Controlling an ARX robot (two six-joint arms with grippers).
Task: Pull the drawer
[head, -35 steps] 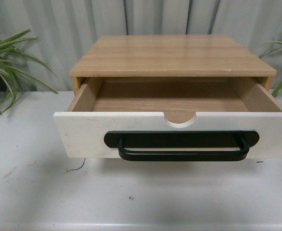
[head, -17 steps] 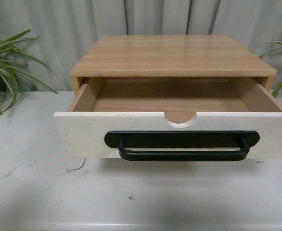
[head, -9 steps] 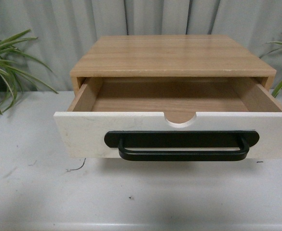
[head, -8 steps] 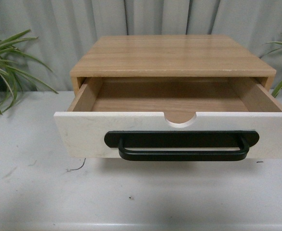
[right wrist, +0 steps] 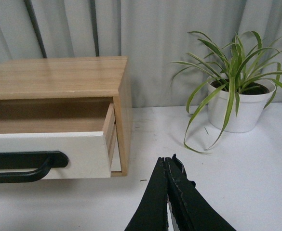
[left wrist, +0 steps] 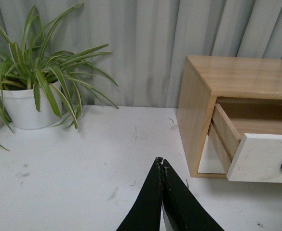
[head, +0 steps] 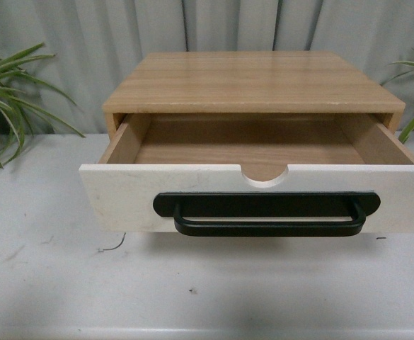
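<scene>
Drawer (head: 122, 195) on table (head: 51, 283), pulled well out of cabinet (head: 253, 81), inside bare; pull step judged done. Next move, if any: only parking arms. Left gripper (left wrist: 161, 163) and right gripper (right wrist: 166, 161) off to sides, fingers pressed together, holding nothing. Count: 1 drawer, 1 handle (head: 267, 216), 1 cabinet, 2 plants (left wrist: 32, 82) (right wrist: 239, 96).
</scene>
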